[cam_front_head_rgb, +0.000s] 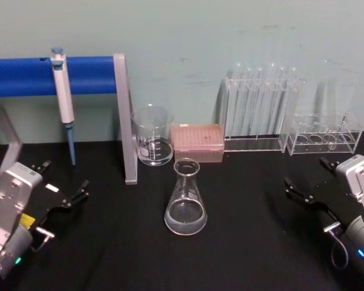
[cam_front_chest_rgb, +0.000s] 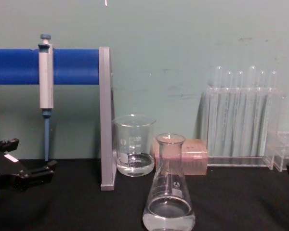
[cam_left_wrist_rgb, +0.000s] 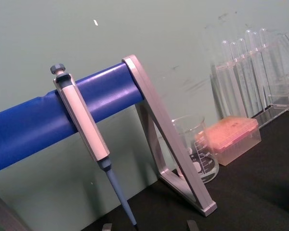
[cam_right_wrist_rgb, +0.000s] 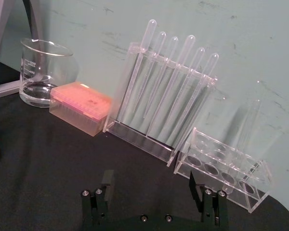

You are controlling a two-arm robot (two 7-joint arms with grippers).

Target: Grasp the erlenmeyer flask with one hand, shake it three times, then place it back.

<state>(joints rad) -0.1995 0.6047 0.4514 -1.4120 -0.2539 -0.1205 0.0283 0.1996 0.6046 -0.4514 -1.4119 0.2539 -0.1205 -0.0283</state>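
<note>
The left gripper (cam_front_head_rgb: 64, 180) is sitting at the near left side of the black table (cam_front_head_rgb: 249, 254). Its two fingers are spread apart and are holding nothing. The right gripper (cam_front_head_rgb: 309, 176) is sitting at the near right side. Its fingers are wide apart too, with nothing between them. The erlenmeyer flask (cam_front_head_rgb: 185, 200) is standing upright in the middle of the table. It is between the two grippers and well apart from both, and a little clear liquid is lying in its wide bottom. Just behind it, a glass beaker (cam_front_head_rgb: 153, 136) and a pink box (cam_front_head_rgb: 198, 142) are sitting side by side. Farther back on the right, a tall rack of test tubes (cam_front_head_rgb: 261, 112) and a small clear rack (cam_front_head_rgb: 324, 138) are standing by the wall. On the far left, a pipette (cam_front_head_rgb: 63, 91) is hanging from a blue bar (cam_front_head_rgb: 21, 76)
</note>
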